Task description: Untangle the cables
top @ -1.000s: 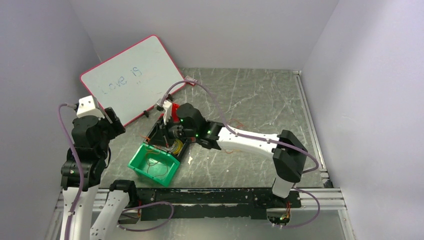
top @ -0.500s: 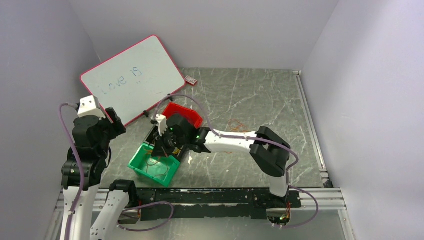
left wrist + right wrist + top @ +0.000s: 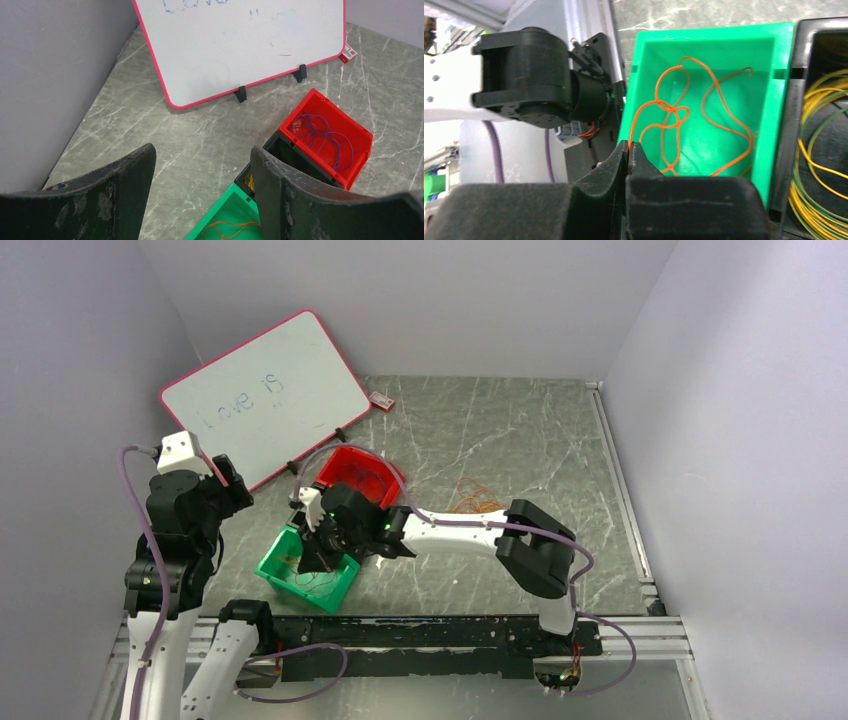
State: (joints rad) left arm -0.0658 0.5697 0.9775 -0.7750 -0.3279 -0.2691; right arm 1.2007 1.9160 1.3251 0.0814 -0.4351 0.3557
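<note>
My right gripper (image 3: 630,145) is shut on a thin orange cable (image 3: 684,117) whose loops lie in the green bin (image 3: 714,31). In the top view the right gripper (image 3: 315,558) hangs over that green bin (image 3: 300,585). Yellow cables (image 3: 819,150) fill the black bin (image 3: 806,30) beside it. A purple cable (image 3: 322,134) lies in the red bin (image 3: 361,162). A small orange tangle (image 3: 470,498) lies on the table behind the right arm. My left gripper (image 3: 202,152) is open and empty, held high over bare table left of the bins.
A whiteboard (image 3: 262,398) with a pink rim leans at the back left on two black feet. A small red and white tag (image 3: 380,399) lies by its corner. Grey walls close in three sides. A black rail (image 3: 440,632) runs along the near edge.
My right arm has swung toward the near side, from over the black bin to over the green bin, uncovering the red bin. The left arm has not moved.
</note>
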